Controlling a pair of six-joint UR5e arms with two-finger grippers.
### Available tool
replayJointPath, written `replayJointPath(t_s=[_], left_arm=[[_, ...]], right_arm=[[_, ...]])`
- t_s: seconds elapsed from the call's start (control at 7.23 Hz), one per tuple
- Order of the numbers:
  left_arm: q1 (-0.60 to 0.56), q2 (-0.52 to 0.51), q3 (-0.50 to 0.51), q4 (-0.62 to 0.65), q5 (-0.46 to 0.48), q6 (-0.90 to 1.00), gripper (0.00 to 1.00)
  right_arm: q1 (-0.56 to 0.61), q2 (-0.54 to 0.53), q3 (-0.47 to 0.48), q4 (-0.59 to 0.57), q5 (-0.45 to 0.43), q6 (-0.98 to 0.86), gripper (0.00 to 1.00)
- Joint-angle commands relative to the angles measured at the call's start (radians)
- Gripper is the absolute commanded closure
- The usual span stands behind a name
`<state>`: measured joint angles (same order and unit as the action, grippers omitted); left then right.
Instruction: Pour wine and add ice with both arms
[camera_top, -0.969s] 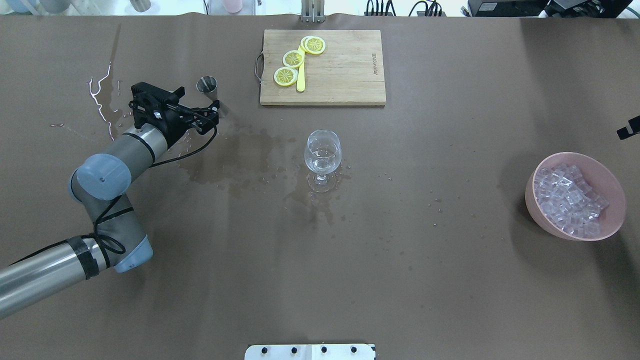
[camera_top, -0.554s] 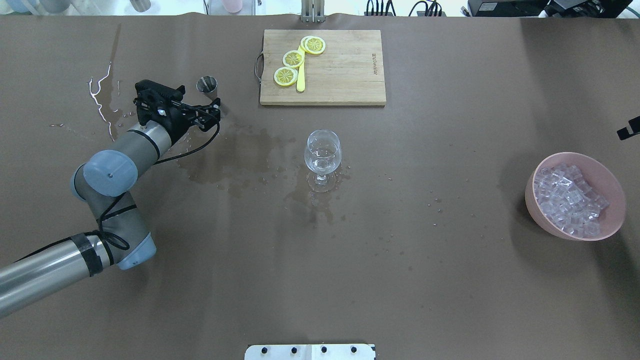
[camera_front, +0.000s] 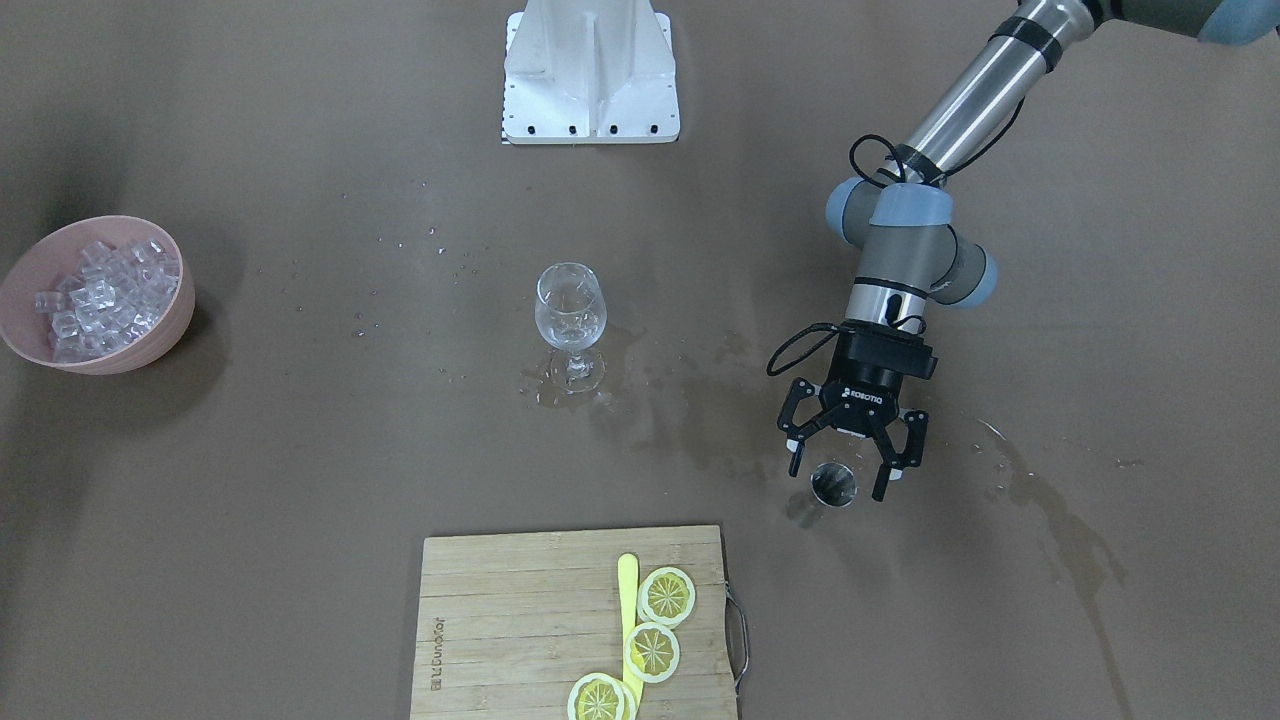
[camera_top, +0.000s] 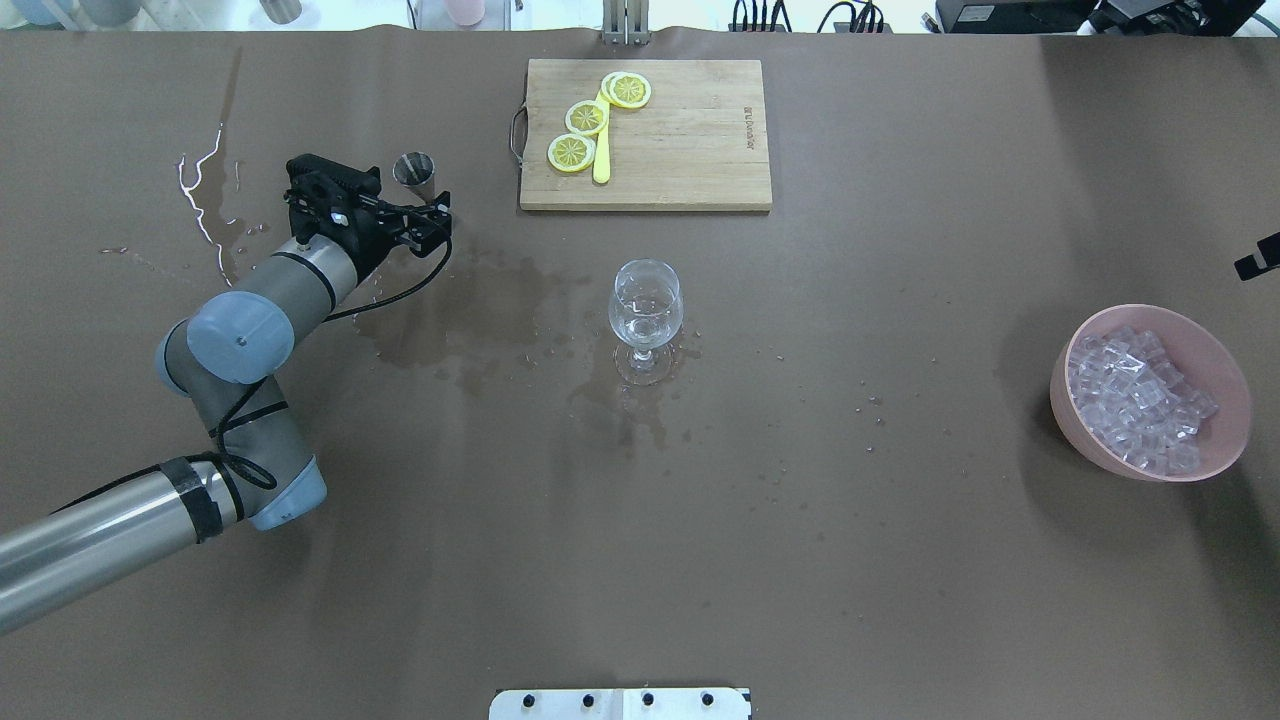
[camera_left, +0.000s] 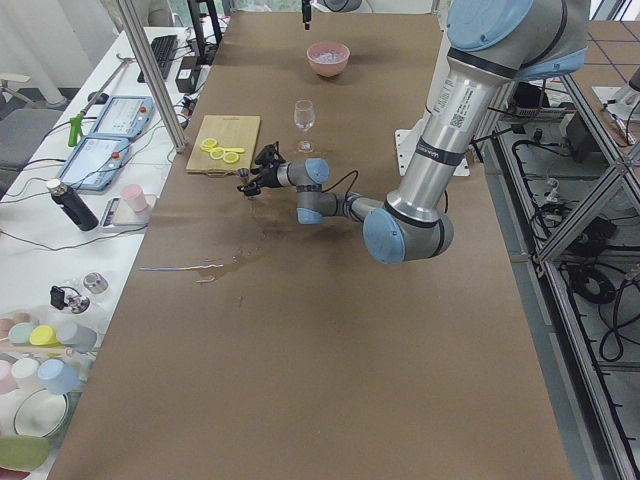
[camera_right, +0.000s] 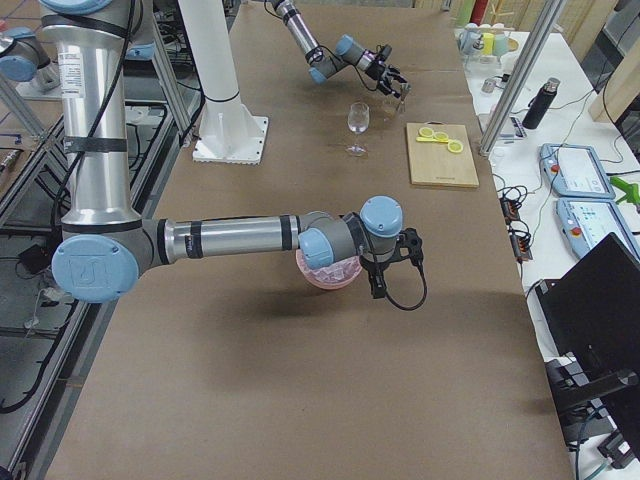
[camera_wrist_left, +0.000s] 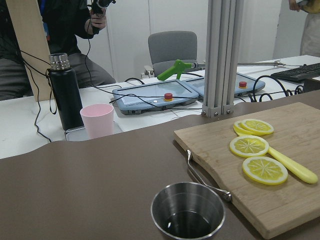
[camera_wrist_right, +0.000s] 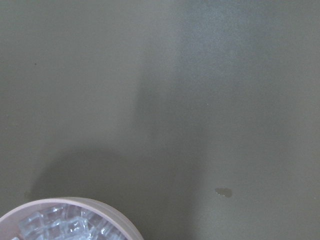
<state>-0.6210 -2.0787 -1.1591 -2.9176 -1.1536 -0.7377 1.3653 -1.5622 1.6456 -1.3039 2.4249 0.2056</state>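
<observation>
My left gripper (camera_front: 841, 472) is open, low over the table, its fingers on either side of a small steel cup (camera_front: 833, 484). In the overhead view the gripper (camera_top: 412, 198) reaches the cup (camera_top: 413, 170) from the near left. The left wrist view shows the cup (camera_wrist_left: 188, 212) close ahead with a little clear wine (camera_wrist_left: 187, 225) in the bottom. A stemmed wine glass (camera_top: 645, 302) stands mid-table. Ice cubes (camera_top: 1135, 398) fill a pink bowl (camera_top: 1228, 440) at the right. My right gripper (camera_right: 388, 272) hovers beside the bowl (camera_right: 322, 278), open.
A wooden cutting board (camera_top: 680, 150) with lemon slices (camera_top: 586, 118) and a yellow tool lies at the back. Wet patches (camera_top: 470, 310) spread between the cup and the glass. The white stand base (camera_front: 590, 75) sits at the robot's side. The board's metal handle (camera_wrist_left: 202, 177) is just right of the cup.
My left arm has moved only slightly forward and to the right, the open gripper still at the steel cup. The glass and the bowl have not moved.
</observation>
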Motion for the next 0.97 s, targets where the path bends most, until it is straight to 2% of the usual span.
replayJointPath(t_s=[0.0,0.83], left_arm=[[-0.009,-0.04,0.039,0.034,-0.002,-0.034,0.02],[-0.014,-0.067,0.081,0.034,-0.005,-0.035,0.03]], right_arm=[[0.0,0.001,0.0,0.0,0.0,0.002,0.0],[0.0,0.001,0.005,0.0,0.0,0.0,0.0]])
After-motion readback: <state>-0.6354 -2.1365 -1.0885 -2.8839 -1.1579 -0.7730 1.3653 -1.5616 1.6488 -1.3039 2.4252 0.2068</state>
